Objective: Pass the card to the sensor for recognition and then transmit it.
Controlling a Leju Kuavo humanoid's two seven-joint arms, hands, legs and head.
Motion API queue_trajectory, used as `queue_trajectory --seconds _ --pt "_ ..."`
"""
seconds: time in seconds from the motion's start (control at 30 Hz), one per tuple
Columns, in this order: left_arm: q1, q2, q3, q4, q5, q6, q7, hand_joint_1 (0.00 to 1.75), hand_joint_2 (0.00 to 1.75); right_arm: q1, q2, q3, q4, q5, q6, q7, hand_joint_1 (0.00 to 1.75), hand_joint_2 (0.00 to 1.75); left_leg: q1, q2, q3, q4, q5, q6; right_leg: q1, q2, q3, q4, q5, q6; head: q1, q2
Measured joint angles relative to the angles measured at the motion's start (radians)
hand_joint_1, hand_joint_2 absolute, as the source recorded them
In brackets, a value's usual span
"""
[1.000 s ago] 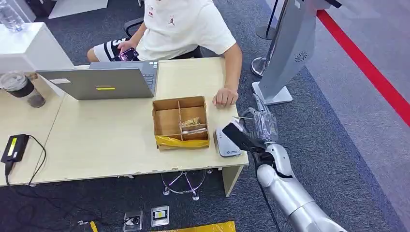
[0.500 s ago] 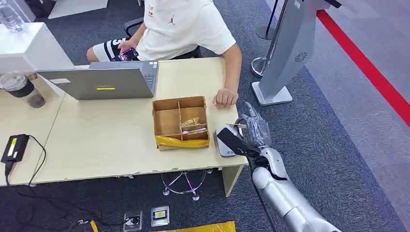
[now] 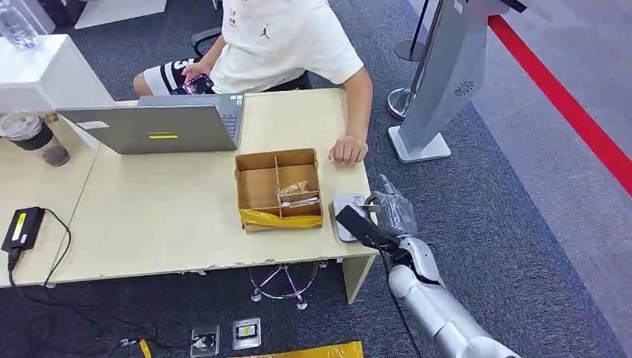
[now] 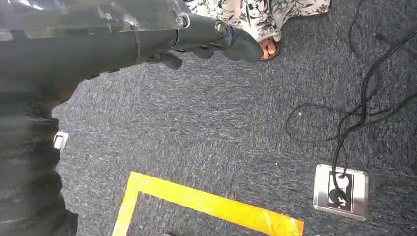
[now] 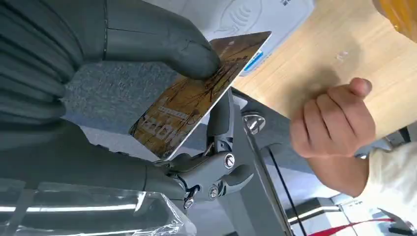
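Note:
My right hand hangs just off the desk's front right corner and pinches a dark card between thumb and fingers. The card lies tilted at the right edge of the white card reader, which sits on the desk corner. In the right wrist view the brown patterned card sits under my thumb, its far corner over the white reader. My left hand hangs over the carpet and holds nothing.
A person sits behind the desk, one hand resting near the reader. A cardboard box with compartments stands left of the reader, a laptop farther back. A grey kiosk stand rises to the right.
My right hand with the card has moved down. The person's hand has stayed put.

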Motion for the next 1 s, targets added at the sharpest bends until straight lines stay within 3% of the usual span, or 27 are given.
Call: queue_trajectory --seconds 1.0 --pt "-0.002 0.0 0.0 0.0 -0.012 -0.005 0.001 0.0 1.75 -0.016 0.011 0.0 0.062 0.004 -0.011 -0.009 1.75 1.75 0.0 0.0 0.0 0.0 0.0 0.0 0.0 0.0 0.0 0.0 0.0 0.0 0.0 0.0"
